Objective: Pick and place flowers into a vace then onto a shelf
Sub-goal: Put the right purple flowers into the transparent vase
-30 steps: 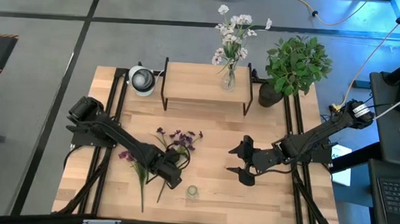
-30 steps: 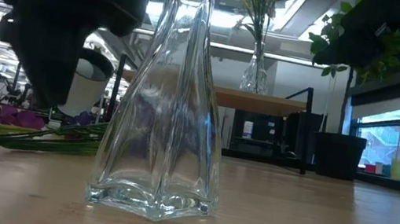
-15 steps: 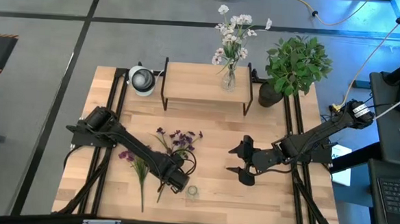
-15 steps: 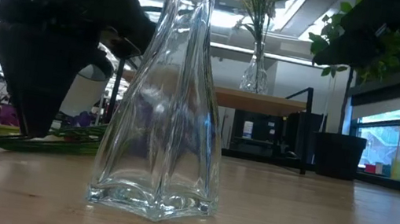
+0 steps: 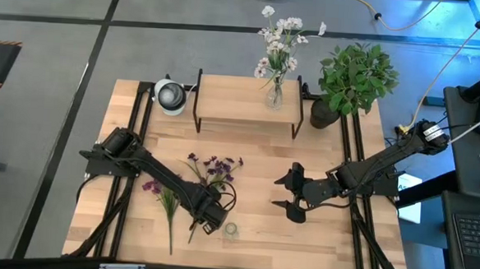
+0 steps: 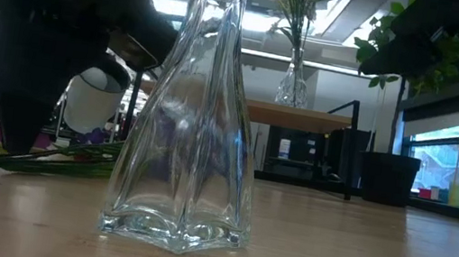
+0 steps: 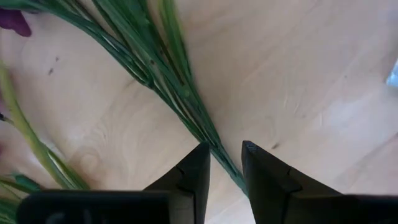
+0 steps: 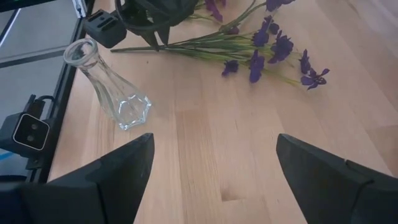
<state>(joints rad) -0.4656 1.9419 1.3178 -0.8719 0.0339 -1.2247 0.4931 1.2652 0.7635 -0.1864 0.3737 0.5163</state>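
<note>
Left end effector [image 5: 210, 221] is down at the light wooden desk [image 5: 255, 164], near its front edge, over the loose purple-blossomed, green-stalked flowers [image 5: 208, 169]. Its two dark fingers [image 7: 191, 175] are nearly closed, a narrow gap between the tips, straddling a thin green stem [image 7: 163, 70] that runs into that gap; actual contact can't be confirmed. Small clear empty glass vase [image 5: 231, 231] stands upright just beside this end effector. Right end effector [image 5: 293, 192] sits mid-desk, fingers spread wide, holding nothing, well apart from the flowers. Low shelf with light wooden top and black metal legs [image 5: 235, 103] is at the desk's back, carrying a second glass vase of white-blossomed stems [image 5: 279, 39].
</note>
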